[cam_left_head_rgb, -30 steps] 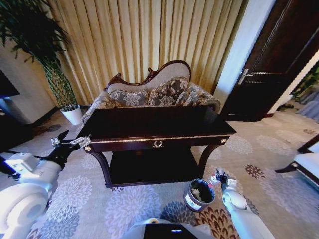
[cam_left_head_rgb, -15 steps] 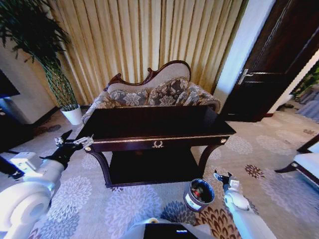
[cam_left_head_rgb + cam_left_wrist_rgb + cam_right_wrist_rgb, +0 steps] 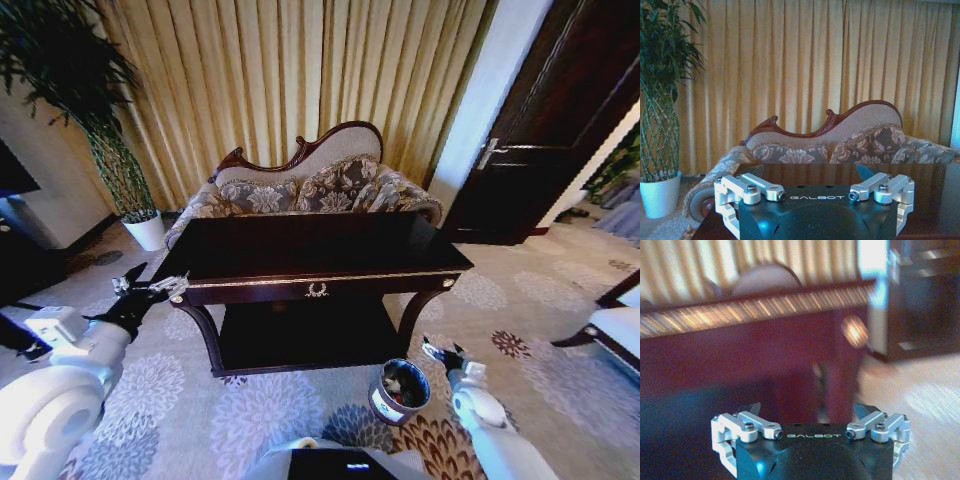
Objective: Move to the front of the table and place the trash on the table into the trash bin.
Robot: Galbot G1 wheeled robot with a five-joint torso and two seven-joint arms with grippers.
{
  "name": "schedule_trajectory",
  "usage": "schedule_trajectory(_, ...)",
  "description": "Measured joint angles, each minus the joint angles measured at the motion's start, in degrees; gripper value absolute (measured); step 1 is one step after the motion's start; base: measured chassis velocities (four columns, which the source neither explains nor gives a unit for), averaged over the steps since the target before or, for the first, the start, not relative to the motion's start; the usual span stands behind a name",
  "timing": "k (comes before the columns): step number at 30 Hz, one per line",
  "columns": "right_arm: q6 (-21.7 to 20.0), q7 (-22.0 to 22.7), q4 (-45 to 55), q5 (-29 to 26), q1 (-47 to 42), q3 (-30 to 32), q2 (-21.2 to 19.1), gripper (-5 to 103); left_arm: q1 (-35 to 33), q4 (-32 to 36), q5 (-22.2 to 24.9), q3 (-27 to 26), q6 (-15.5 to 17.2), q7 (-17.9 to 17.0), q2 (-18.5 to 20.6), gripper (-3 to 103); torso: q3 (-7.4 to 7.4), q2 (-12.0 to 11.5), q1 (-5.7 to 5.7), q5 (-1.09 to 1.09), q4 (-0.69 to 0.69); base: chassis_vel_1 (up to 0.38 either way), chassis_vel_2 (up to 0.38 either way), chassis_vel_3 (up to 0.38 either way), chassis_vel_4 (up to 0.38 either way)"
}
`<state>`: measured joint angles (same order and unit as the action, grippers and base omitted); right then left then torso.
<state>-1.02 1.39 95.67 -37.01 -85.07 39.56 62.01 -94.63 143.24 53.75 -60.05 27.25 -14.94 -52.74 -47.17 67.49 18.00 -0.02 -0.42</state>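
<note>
Just beside the bin [image 3: 401, 390], my right pincer [image 3: 441, 353] hangs low over the carpet, released and holding nothing. The bin sits on the floor in front of the surface [image 3: 310, 245], with white paper scraps [image 3: 396, 385] and something red inside. Nothing I can make out is left on the dark top, so I judge the clearing done or nearly so. My left pincer [image 3: 150, 287], also released and empty, waits off the surface's near left corner.
</note>
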Motion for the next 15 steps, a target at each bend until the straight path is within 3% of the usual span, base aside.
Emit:
schedule_trajectory(4,-0.9,-0.3,11.4,0.0,-3.1,1.3,-0.5,100,-0.1,0.0,0.0,0.3,-0.1,0.0,-0.8,100,0.00,0.0,0.00,0.01,-0.02,0.000,0.000,0.000,0.000)
schedule_trajectory(7,-5.8,1.2,23.9,0.9,-4.3,1.7,-1.3,100,-0.6,0.0,0.0,0.2,-0.3,0.2,-1.7,100,0.00,0.0,0.00,0.00,0.00,0.000,0.000,0.000,0.000)
schedule_trajectory(15,-13.3,7.4,39.7,-0.7,-3.1,0.8,-4.3,100,-1.8,0.0,-1.4,-1.0,-0.3,1.6,-2.7,100,0.00,0.0,0.00,0.02,0.00,0.000,0.000,0.000,0.000)
